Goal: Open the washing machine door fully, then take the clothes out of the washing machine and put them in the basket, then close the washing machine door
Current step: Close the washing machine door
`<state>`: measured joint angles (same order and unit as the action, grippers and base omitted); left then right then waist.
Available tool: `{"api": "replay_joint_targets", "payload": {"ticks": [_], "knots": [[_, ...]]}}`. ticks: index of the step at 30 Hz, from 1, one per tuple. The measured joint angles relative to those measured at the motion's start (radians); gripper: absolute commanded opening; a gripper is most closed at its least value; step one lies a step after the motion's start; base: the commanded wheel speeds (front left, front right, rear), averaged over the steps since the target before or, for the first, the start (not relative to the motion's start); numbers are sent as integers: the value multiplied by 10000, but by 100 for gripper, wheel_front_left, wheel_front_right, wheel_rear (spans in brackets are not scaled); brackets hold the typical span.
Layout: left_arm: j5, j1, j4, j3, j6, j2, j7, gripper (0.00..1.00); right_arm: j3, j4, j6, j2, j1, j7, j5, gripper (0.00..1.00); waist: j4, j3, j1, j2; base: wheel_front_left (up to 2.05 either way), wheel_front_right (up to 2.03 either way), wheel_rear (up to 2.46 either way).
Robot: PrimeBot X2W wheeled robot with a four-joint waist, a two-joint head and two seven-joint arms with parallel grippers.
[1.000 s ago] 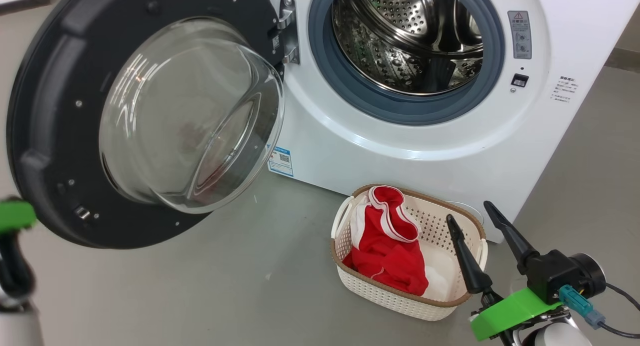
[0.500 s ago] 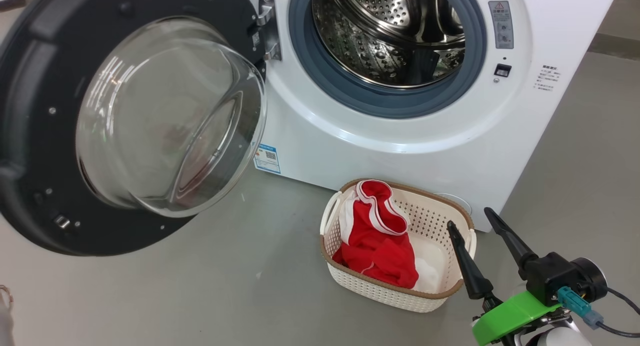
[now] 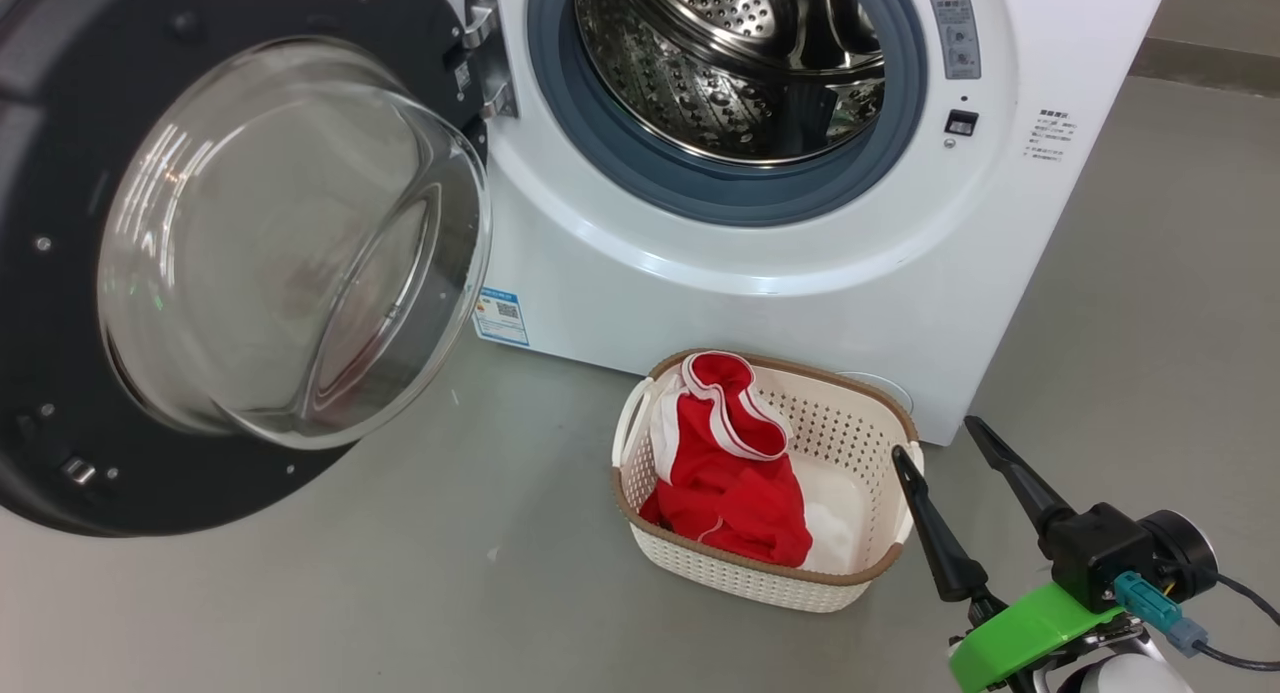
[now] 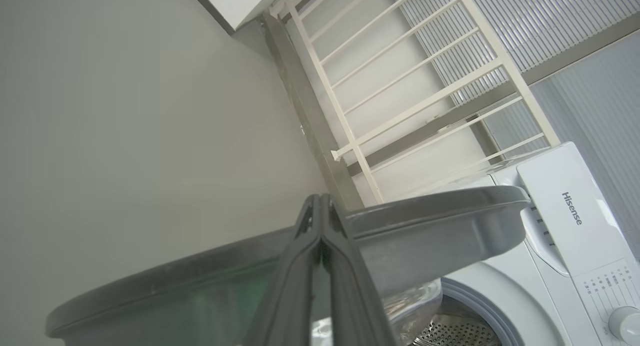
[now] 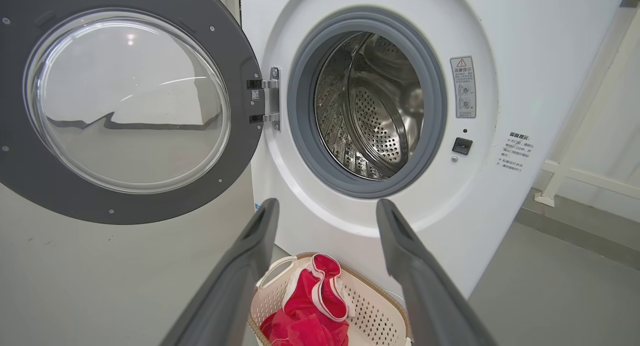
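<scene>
Clothes [image 3: 730, 473] partly hidden, perhaps two garments

In the head view the door [image 3: 240, 253] runs off the frame at nine and twelve o'clock, and the washing machine [image 3: 760, 303] loses its top at twelve. The printed notes [image 3: 1048, 135] at the frame's two o'clock are too small to read. The clothes [image 3: 730, 473] cover the floor of the basket [image 3: 760, 578] on its nine o'clock side. In the right wrist view the basket is cut off at six o'clock.
</scene>
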<state>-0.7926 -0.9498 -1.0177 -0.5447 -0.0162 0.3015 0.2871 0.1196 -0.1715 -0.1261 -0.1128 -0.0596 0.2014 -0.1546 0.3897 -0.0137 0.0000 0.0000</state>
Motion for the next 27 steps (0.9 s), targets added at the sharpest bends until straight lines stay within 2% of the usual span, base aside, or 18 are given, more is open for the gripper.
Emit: {"api": "replay_joint_targets", "payload": {"ticks": [12, 23, 27], "knots": [[-554, -13, -295, -40, 972, 391, 1315, 0, 69, 63, 0, -21, 1, -19, -8, 100, -91, -11, 0, 0, 0, 0, 0], [-1080, 128, -86, -33, 1227, 307, 1862, 0, 144, -63, 0, 111, -1, 188, 65, 100, -83, -71, 0, 0, 0, 0, 0], [-1766, 357, 244, -380, 1312, 33, 2353, 0, 130, -132, 0, 128, -1, 268, 65, 100, -89, -115, 0, 0, 0, 0, 0]]}}
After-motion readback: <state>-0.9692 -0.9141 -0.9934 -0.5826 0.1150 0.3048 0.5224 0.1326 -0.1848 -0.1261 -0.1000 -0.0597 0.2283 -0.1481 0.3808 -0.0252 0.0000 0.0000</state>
